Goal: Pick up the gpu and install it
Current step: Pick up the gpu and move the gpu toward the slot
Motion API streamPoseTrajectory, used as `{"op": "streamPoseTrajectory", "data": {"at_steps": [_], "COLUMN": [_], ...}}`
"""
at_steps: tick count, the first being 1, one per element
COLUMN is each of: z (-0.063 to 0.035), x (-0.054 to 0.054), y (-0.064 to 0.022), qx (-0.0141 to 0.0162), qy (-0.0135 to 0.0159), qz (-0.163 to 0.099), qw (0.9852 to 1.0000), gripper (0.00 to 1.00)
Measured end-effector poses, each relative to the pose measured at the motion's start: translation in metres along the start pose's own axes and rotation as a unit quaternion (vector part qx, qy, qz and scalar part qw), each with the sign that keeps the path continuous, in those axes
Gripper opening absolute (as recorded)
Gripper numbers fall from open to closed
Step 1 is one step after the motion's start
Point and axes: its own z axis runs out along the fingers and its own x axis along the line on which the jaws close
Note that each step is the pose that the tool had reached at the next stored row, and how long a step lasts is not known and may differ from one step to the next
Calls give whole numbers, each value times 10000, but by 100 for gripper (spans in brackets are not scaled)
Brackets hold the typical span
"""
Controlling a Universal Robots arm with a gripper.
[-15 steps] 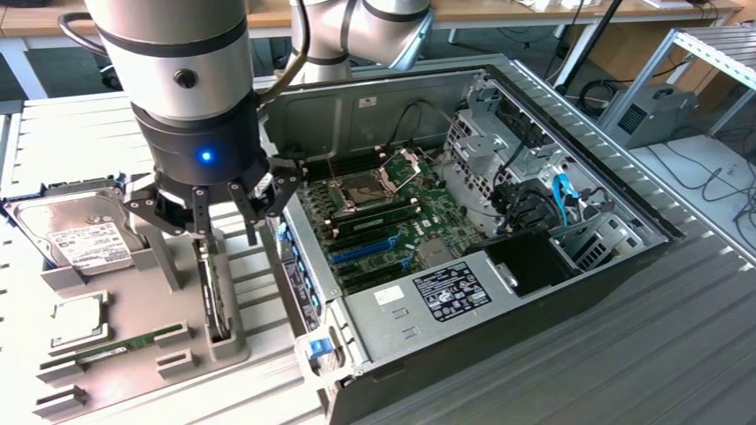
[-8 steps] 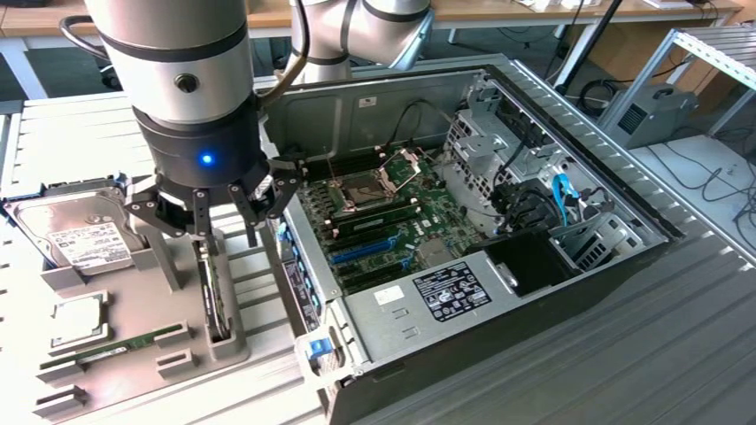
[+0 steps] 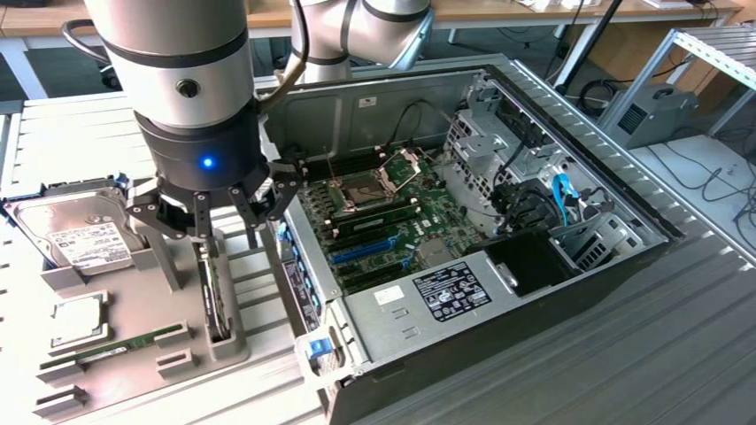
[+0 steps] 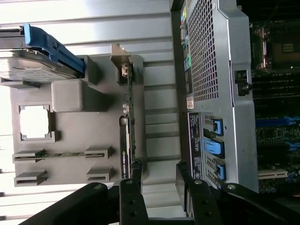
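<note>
– Off to the exterior view's left of the jaws, what sits on the gray holder (image 3: 133, 390)?

– Farthest from the jaws, a hard drive (image 3: 81, 237) with a white label. Nearer the camera lie a square CPU (image 3: 77, 319) and a slim RAM stick (image 3: 112, 347), all well apart from the fingers.

– And the gpu (image 3: 214, 297)?

– Standing on edge in its slot in the same holder, directly beneath the jaws. The gripper (image 3: 225, 232) hangs just above the card's upper edge.

– Are the jaws on it?

– No. They stand partly open and hold nothing. In the wrist view the card (image 4: 130, 117) runs in line with one finger (image 4: 131, 187), its near end just beside that fingertip rather than centred in the gap. I cannot tell whether the two touch.

– What lies on the exterior view's right of the jaws?

– Just beside them, the open computer case (image 3: 497, 329), lying on its side. Its green motherboard (image 3: 390, 208) faces up, with blue slots on the side nearest the jaws.
</note>
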Motion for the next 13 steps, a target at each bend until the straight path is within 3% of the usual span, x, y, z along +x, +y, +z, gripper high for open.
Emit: {"op": "streamPoseTrajectory", "data": {"at_steps": [13], "z": [43], "x": [1], "y": [-2], "qx": [0], "qy": [0], "qz": [0], "qw": [10000], "gripper": [42]}}
